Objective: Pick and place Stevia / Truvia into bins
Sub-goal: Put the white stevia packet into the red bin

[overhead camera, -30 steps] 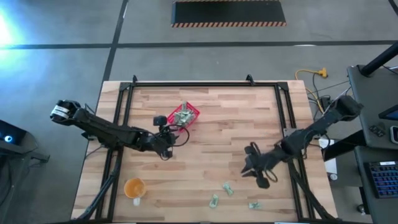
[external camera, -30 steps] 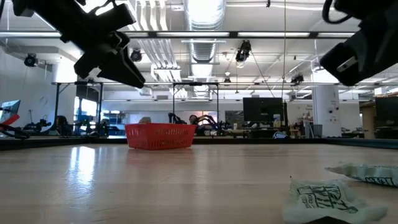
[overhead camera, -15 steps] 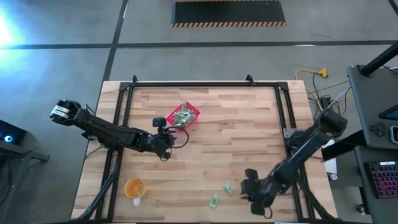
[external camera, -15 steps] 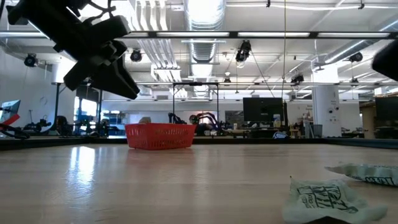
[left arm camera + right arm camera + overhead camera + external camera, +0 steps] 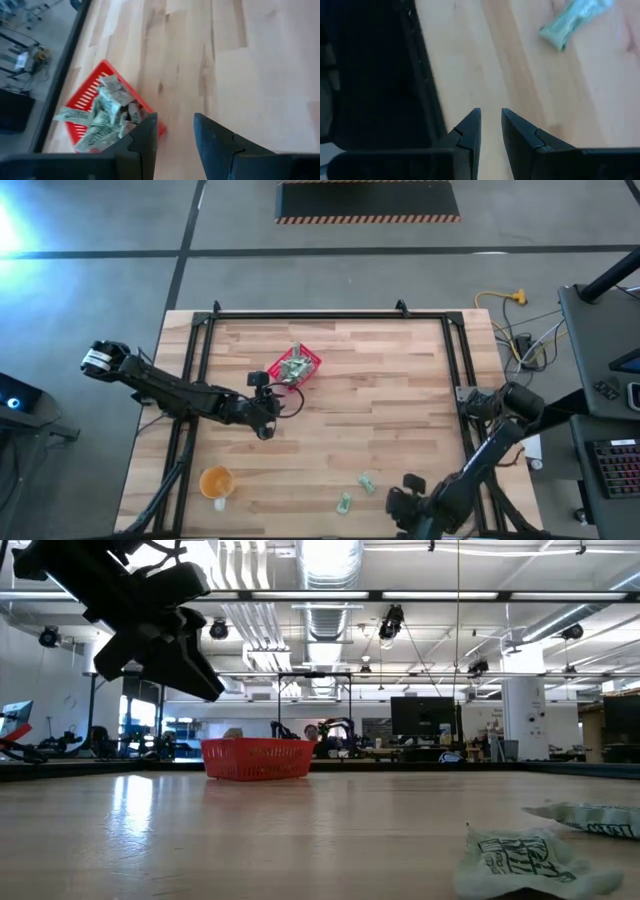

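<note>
1. The left tool is hanging just beside the red basket, its jaws parted and empty, probably because the packets heaped inside need no more handling.
2. The right tool is hovering at the tabletop's near edge, jaws slightly apart, grasping nothing.
3. Loose packets are lying nearby, apparently next.

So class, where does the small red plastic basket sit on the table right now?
In the high view, the small red plastic basket sits left of centre toward the far edge of the wooden table, holding paper packets, just beyond the left gripper.
</note>
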